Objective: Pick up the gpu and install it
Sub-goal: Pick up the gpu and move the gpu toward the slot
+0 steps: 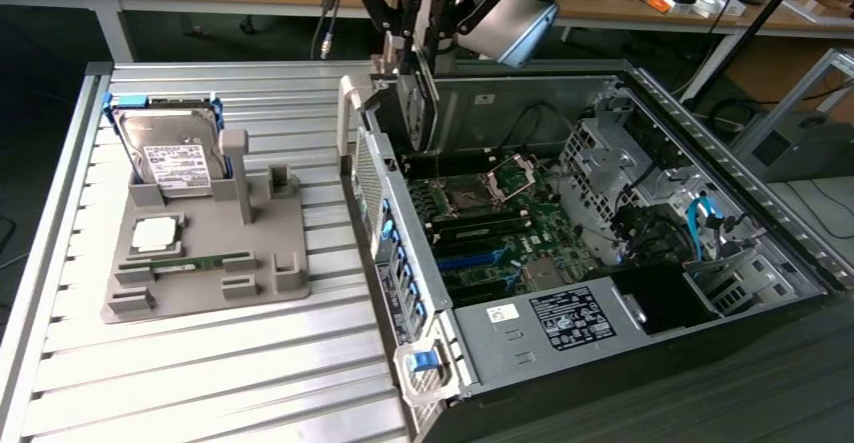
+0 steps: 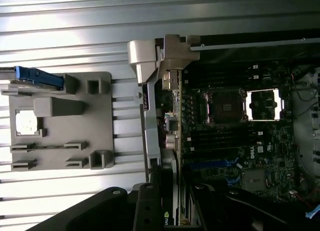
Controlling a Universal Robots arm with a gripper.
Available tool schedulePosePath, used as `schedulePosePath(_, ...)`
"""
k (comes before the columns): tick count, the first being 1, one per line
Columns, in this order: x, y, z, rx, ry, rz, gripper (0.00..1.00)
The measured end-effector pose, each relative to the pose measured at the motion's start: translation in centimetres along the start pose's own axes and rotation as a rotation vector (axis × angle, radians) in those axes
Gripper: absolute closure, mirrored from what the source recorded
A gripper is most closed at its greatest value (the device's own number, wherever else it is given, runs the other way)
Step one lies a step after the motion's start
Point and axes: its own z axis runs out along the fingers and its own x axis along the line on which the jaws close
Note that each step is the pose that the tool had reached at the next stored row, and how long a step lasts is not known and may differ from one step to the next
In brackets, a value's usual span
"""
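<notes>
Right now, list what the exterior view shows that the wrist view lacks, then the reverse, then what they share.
Exterior view adds: the hard drive with its white label, the power supply inside the computer case, and the gpu hanging upright from the end effector over the case's edge.
Wrist view adds: a green logo on the gpu's edge and white lettering on the motherboard.
Shared: the grey parts tray, the processor socket and the open case.
</notes>
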Motion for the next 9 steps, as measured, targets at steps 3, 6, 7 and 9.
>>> schedulePosePath(3,-0.24,-0.1,0.05,0.0006,-0.0001,0.0,0.73)
schedulePosePath(6,-0.51,-0.15,0.09,0.0016,-0.0001,0.0,0.73)
schedulePosePath(7,-0.61,-0.16,0.1,0.0019,-0.0001,0.0,0.73)
schedulePosePath(9,-0.85,-0.16,0.14,0.0026,-0.0002,0.0,0.73)
